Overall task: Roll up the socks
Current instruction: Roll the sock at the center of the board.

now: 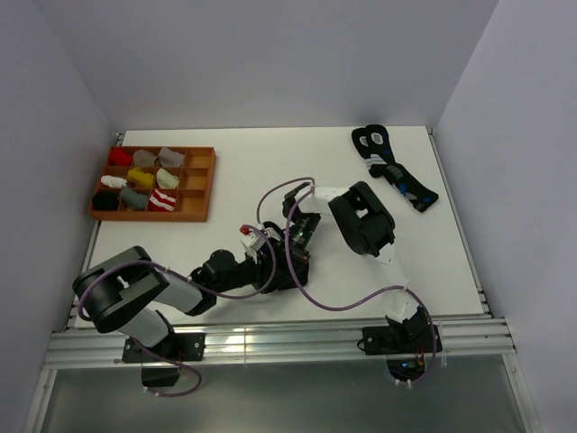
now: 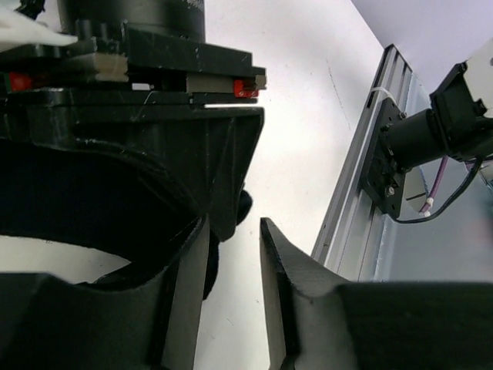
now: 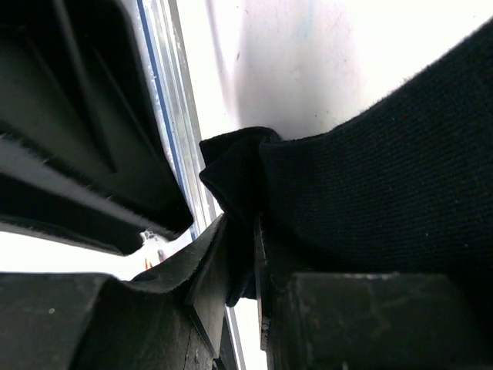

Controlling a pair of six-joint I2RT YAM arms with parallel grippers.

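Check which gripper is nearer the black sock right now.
Right. The right gripper is clamped on a fold of the black sock. The left gripper sits close beside it, jaws open, nothing between them.

Table: plain white.
Black sock, right of the right wrist view: uniform black knit.
Tray, upper left of the top view: orange-brown, holding a red bundle, a yellow bundle and a red-and-white striped bundle.
Dark socks, upper right: white rings, blue marks.
Cables: purple.
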